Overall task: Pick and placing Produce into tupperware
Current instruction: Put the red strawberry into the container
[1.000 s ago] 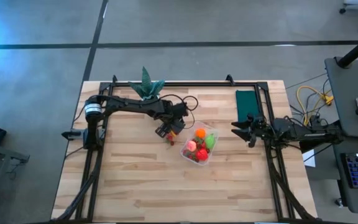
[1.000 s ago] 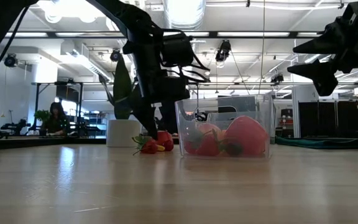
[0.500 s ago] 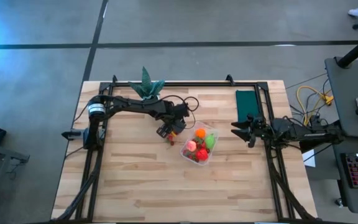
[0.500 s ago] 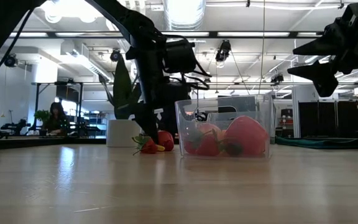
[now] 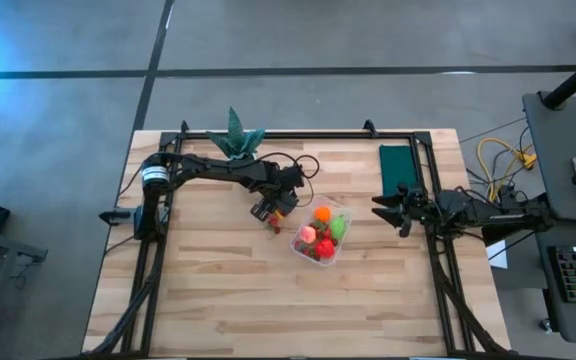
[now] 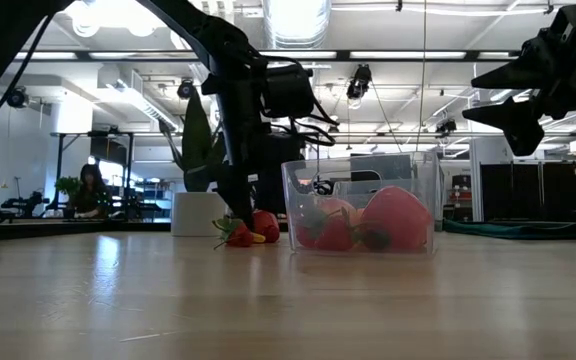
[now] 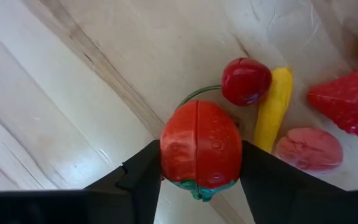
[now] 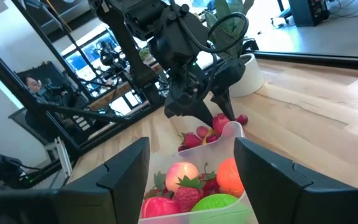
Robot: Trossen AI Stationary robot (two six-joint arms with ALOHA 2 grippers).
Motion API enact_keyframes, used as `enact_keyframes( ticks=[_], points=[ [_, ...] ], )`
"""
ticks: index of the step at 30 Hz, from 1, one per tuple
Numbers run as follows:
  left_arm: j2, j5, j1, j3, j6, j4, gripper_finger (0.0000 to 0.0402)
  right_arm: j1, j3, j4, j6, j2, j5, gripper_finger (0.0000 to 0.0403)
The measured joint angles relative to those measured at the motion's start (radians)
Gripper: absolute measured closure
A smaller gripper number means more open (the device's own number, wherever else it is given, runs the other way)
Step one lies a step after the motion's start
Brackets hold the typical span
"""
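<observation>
A clear tupperware tub (image 5: 320,250) stands mid-table with orange, pink, red and green produce inside; it also shows in the low view (image 6: 363,170). Just left of the tub lie loose pieces: a red strawberry half (image 7: 199,146), a cherry (image 7: 246,81), a yellow piece (image 7: 273,109), a pink piece (image 7: 308,149) and another strawberry (image 7: 347,99). My left gripper (image 5: 271,215) points steeply down, shut on the red strawberry half. My right gripper (image 5: 380,208) hangs level in the air at the table's right side, open with nothing between its fingers. My left gripper pinches the red strawberry half by its two opposite flanks (image 7: 166,149) between its two fingers, one dark finger (image 7: 145,174) on each side. The fingers come from above, slanting down. The piece sits low at the table top (image 6: 260,226), its green leaf end toward the gripper.
A spiky green plant in a white pot (image 5: 236,140) stands at the far edge. A dark green cloth (image 5: 398,165) lies at the far right. Black frame rails (image 5: 158,270) run along the table's sides. Bare wood lies toward the near edge.
</observation>
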Motion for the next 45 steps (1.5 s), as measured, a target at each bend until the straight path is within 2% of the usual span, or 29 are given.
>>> enact_keyframes(
  ticks=[6, 13, 15, 20, 28, 38, 41, 45],
  points=[
    [-0.002, -0.031, -0.001, 0.017, -0.022, -0.002, 0.0228, 0.0, 0.0, 0.0, 0.0, 0.0, 0.0, 0.0177],
    [-0.051, -0.059, -0.02, 0.098, -0.075, -0.034, 0.0222, 0.0, 0.0, 0.0, 0.0, 0.0, 0.0, 0.0177],
    [-0.071, -0.017, -0.035, 0.128, -0.121, -0.033, 0.0222, 0.0, 0.0, 0.0, 0.0, -0.001, 0.0, 0.0177],
    [-0.091, 0.218, -0.088, 0.185, -0.23, -0.018, 0.0222, 0.0, 0.0, 0.0, 0.0, -0.001, 0.0, 0.0177],
    [-0.085, 0.255, -0.193, 0.18, -0.316, 0.126, 0.0221, 0.0, 0.0, 0.0, 0.0, 0.0, 0.0, 0.0177],
    [-0.054, 0.157, -0.252, 0.174, -0.581, 0.212, 0.0214, 0.0, 0.0, 0.0, 0.0, -0.001, 0.0, 0.0177],
    [-0.052, 0.102, -0.252, 0.174, -0.648, 0.201, 0.0189, 0.0, 0.0, 0.0, 0.0, 0.0, 0.0, 0.0177],
    [-0.052, 0.042, -0.252, 0.187, -0.654, 0.204, 0.0141, 0.0, 0.0, 0.0, 0.0, 0.0, 0.0, 0.0177]
  ],
)
